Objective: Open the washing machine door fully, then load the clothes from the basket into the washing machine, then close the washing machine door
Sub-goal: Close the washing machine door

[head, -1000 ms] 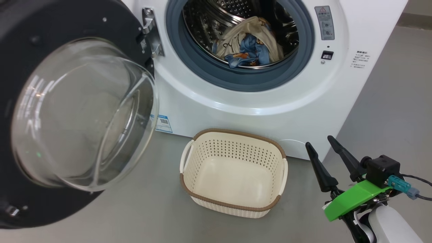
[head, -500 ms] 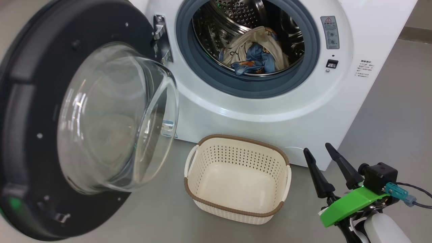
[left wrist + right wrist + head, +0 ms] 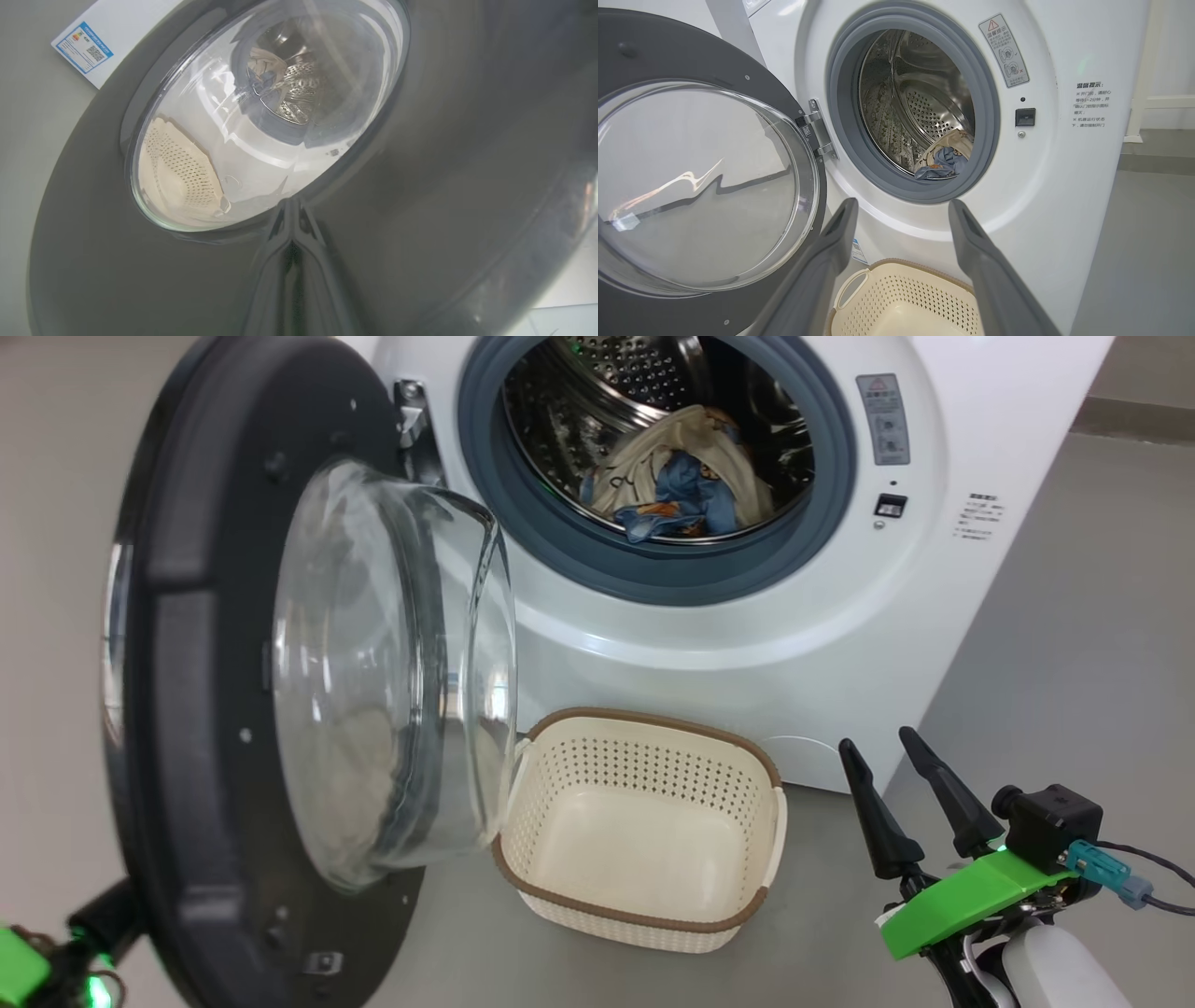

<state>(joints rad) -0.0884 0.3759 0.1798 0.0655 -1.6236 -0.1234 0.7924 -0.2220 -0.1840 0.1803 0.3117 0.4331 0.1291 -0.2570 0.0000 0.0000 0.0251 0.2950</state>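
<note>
Looking down from the head, we see the washing machine point(image 3: 747, 653) with its door point(image 3: 187, 709) swung out on the hinge at the left of the opening, standing roughly square to the front, the glass bulge turned towards the basket point(image 3: 653, 721). The clothes point(image 3: 677, 485), blue printed fabric and cream cloth, lie heaped at the bottom of the steel drum point(image 3: 597, 392). The basket stands on the floor point(image 3: 1074, 616) just before the machine's front, below the opening, its cream bottom bare. Our left gripper point(image 3: 291, 207) is clenched, fingers pressed together, tips at the door's outer face just under the rim of the glass; whether they touch it we cannot tell. Our right gripper point(image 3: 876, 742) is released, fingers spread wide and gripping nothing, over the floor to the right of the basket and apart from it, near the machine's front right corner.
</note>
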